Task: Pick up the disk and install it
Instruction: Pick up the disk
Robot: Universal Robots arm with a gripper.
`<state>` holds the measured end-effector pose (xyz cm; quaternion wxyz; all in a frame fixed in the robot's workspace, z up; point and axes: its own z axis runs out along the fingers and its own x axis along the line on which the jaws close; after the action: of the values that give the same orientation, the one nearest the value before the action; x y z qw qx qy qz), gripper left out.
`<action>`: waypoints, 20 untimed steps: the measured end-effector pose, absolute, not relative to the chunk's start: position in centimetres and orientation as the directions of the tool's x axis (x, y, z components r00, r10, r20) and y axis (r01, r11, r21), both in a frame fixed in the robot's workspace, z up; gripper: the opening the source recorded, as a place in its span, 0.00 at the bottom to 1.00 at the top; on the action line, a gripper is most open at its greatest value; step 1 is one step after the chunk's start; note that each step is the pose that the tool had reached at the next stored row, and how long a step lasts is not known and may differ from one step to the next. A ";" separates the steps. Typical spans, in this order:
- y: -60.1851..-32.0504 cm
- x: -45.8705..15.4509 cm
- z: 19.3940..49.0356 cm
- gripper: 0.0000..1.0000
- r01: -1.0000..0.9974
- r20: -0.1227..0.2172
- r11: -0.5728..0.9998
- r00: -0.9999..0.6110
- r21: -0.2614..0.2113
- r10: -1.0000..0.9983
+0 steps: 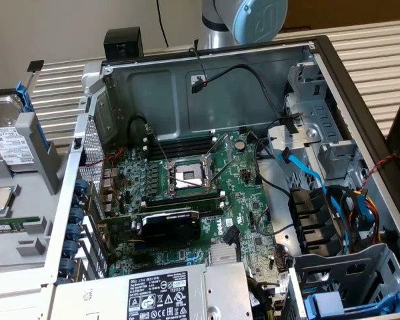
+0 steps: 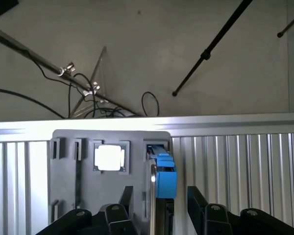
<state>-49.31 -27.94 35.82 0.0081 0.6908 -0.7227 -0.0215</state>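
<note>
Gripper [image 2: 159,203] with jaws apart, above the upright disk [image 2: 165,177], not yet around it. The disk stands in a grey holder [image 2: 68,181] on the desk [image 2: 235,171].

Warning symbols on power-supply label [image 1: 161,297]

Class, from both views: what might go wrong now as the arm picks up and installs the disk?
1. The disk stands on edge in the grey holder below the open jaws; an off-centre grip may tilt or jam it.
2. The processor chip sits in the next pocket; a jaw might knock it.
3. Loose blue cables by the drive cage could snag the disk.
</note>
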 end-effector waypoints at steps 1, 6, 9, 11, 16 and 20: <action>-28.0 -49.1 35.6 0.56 -0.998 -0.018 0.045 -0.045 0.042 -0.999; -28.1 -48.6 34.8 0.56 -0.998 -0.023 0.044 -0.045 0.042 -0.999; -28.1 -48.6 34.3 0.56 -0.998 -0.033 0.043 -0.044 0.043 -0.998; -28.1 -48.6 34.1 0.56 -0.998 -0.043 0.042 -0.044 0.043 -0.998; -28.1 -48.7 33.4 0.56 -0.998 -0.058 0.041 -0.044 0.044 -0.997; -28.1 -48.7 32.9 0.56 -0.998 -0.066 0.041 -0.044 0.047 -0.997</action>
<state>-48.74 -28.09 32.92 -0.0076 0.6914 -0.7213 -0.0398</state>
